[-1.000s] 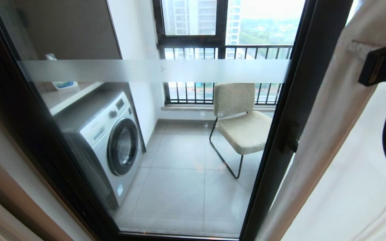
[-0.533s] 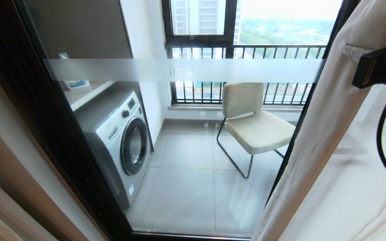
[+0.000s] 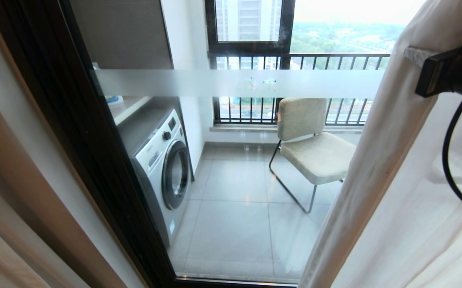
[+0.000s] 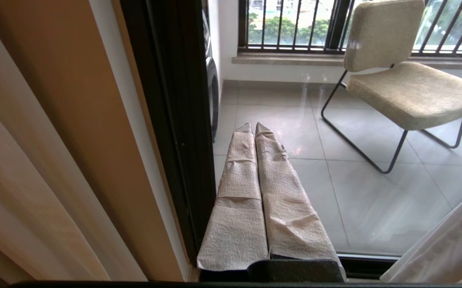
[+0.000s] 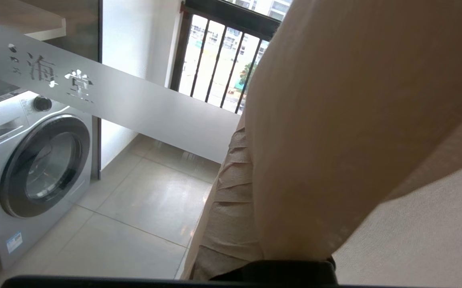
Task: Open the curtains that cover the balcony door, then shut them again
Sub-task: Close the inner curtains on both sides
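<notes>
The right tool point(image 5: 251, 200) is clamped on the curtains point(image 3: 379, 160), bunched at the balcony door's point(image 3: 223, 168) right edge, to drag them. The left tool point(image 4: 255, 130), pinched empty, waits at the door's left frame.

You see the washing machine point(image 3: 163, 160) at 9 o'clock behind the balcony door point(image 3: 231, 84), chair point(image 3: 311, 148) centre, curtains point(image 3: 391, 160) at 3 o'clock.

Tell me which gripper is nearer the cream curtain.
Right. The right gripper is shut on the cream curtain, fabric draped over it. The left gripper is shut and empty, off by the door frame, apart from the curtain.
</notes>
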